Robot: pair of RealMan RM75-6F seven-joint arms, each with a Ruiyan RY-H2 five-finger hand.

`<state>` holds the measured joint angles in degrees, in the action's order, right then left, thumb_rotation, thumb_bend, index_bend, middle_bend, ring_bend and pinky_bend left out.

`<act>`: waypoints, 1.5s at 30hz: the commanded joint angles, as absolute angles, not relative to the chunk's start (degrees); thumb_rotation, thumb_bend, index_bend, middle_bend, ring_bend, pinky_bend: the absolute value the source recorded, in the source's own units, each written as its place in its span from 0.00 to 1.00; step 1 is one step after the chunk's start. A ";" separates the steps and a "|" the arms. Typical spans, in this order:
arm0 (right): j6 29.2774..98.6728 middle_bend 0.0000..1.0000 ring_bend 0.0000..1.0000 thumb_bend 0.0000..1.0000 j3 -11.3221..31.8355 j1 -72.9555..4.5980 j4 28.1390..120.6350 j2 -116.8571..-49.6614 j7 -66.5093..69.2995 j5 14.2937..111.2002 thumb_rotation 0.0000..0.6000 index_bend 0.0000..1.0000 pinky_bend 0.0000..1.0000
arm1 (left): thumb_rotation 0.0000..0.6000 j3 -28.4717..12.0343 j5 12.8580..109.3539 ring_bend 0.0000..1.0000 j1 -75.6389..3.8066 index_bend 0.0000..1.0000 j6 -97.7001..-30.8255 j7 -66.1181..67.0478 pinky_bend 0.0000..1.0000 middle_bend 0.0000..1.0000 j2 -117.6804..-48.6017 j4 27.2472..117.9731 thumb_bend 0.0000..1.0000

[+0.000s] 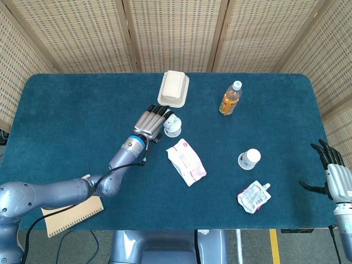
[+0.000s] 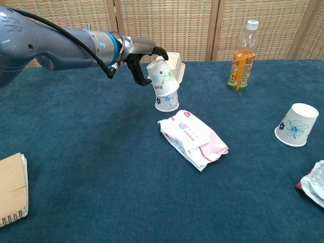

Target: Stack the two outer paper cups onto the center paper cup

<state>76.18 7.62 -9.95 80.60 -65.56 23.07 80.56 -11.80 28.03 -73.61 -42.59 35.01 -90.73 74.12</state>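
Left hand (image 2: 144,61) is up at the centre stack, fingers wrapped over the top cup (image 2: 162,76), which sits tilted on the upside-down centre cup (image 2: 166,101) just in front of the white box (image 1: 174,87). Whether the fingers truly grip it or only rest on it, I cannot tell. Right hand (image 1: 331,175) hangs off the bench's (image 1: 66,110) right edge, fingers spread, holding nothing. Out right, the other cup (image 2: 297,125) stands alone upside down, near the pouch (image 1: 253,196). Wipes pack (image 2: 193,139) lies in front of the stack, and the orange bottle (image 2: 243,55) stands at the back.
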 commanded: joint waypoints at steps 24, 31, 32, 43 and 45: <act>76.72 0.00 0.00 0.06 7.60 -9.80 81.37 -65.52 21.94 80.65 1.00 0.14 0.00 | 1.00 -10.62 29.24 0.00 -72.11 0.16 -45.07 34.17 0.00 0.00 -88.99 77.39 0.46; 76.64 0.00 0.00 0.06 7.73 -9.73 81.18 -65.42 22.45 80.38 1.00 0.14 0.00 | 1.00 -10.31 26.69 0.00 -73.84 0.13 -43.94 35.88 0.00 0.00 -90.86 75.40 0.46; 76.63 0.00 0.00 0.06 7.74 -9.73 81.16 -65.41 22.47 80.38 1.00 0.14 0.00 | 1.00 -10.31 26.54 0.00 -73.99 0.13 -43.92 36.00 0.00 0.00 -91.01 75.28 0.46; 76.62 0.00 0.00 0.06 7.63 -9.66 81.33 -65.20 22.87 80.60 1.00 0.14 0.00 | 1.00 -10.27 28.32 0.00 -73.31 0.10 -46.15 35.23 0.00 0.00 -90.12 78.02 0.46; 76.75 0.00 0.00 0.06 7.61 -9.64 81.43 -65.17 22.80 80.73 1.00 0.14 0.00 | 1.00 -10.13 28.79 0.00 -72.72 0.10 -46.60 34.79 0.00 0.00 -89.46 78.91 0.46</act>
<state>76.75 7.61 -9.64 81.42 -65.18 22.81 80.72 -10.24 28.49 -73.07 -46.31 35.08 -89.83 78.50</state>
